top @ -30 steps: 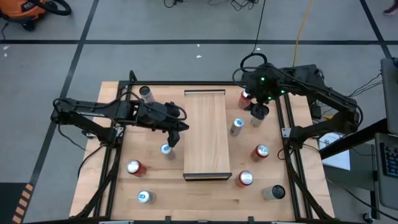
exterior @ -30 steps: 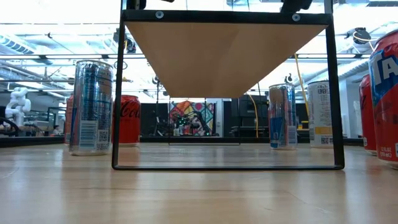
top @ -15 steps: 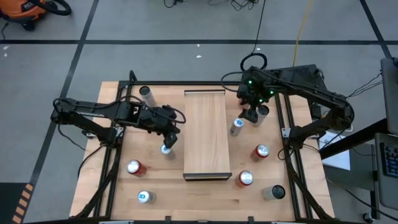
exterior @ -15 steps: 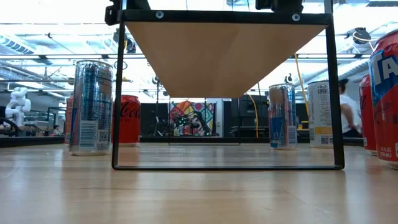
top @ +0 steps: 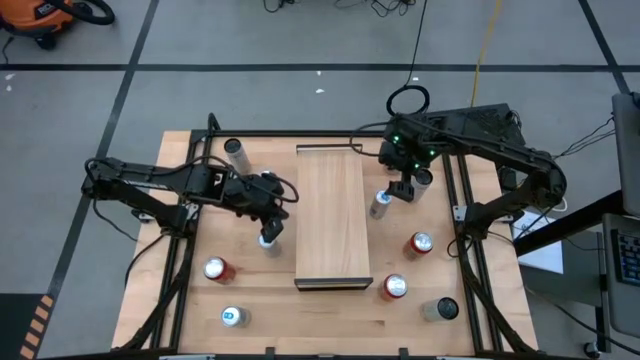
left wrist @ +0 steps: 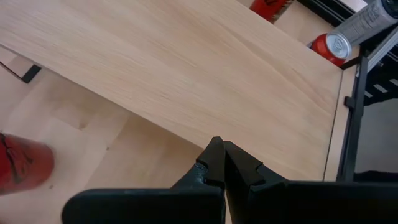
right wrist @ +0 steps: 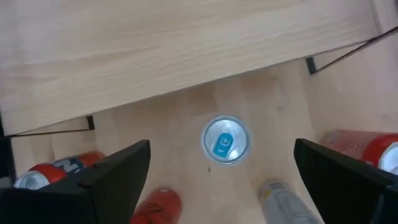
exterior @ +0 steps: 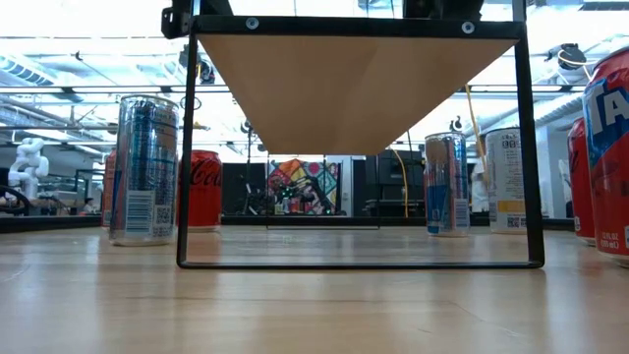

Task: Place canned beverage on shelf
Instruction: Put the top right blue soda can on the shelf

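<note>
The shelf is a pale wood panel on a black frame in the middle of the table; the low view shows its underside. My right gripper hangs wide open above a silver can with a blue tab, which stands upright on the tabletop just right of the shelf. Its fingers stand on either side of the can, above it. My left gripper is shut and empty, left of the shelf and just beyond another blue-topped can.
Red cans stand at the near left, right and near right. More cans stand at the near left, near right, far left and far right. Black frame rails run along both sides.
My right gripper has gone toward the table's left and a little nearer, from over the far-right cans to above the blue-tabbed can beside the shelf. My left gripper has shifted slightly left, toward its blue-topped can.
</note>
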Motion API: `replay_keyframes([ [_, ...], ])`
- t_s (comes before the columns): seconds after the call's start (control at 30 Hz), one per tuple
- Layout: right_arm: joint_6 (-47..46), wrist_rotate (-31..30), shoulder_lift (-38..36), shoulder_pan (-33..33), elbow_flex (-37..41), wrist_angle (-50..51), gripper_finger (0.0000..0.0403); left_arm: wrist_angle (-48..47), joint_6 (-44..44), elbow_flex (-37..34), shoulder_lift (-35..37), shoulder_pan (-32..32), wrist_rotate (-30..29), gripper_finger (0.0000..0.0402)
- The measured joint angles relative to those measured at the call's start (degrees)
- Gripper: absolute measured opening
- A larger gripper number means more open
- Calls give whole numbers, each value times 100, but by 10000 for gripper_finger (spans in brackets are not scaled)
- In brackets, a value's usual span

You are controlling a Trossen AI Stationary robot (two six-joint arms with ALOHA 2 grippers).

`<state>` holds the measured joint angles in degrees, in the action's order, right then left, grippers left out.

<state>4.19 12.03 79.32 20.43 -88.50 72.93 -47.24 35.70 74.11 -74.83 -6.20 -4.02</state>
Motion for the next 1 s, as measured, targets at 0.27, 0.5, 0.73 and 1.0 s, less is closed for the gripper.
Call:
replay_keyframes([
  [0.27, 9, 22, -32, 59, 1009, -910, 377, 1, 2, 0, 0, 0, 78, 0],
  [0.5, -149, 24, -34, 57, 1693, -1533, 377, 2, 4, 0, 0, 0, 76, 0],
  [0.73, -203, 11, -36, 59, 2162, -1742, 377, 2, -2, 0, 0, 22, -18, 0],
  [1.0, -214, 2, -36, 59, 2499, -2120, 377, 2, -7, 0, 0, 22, -69, 0],
])
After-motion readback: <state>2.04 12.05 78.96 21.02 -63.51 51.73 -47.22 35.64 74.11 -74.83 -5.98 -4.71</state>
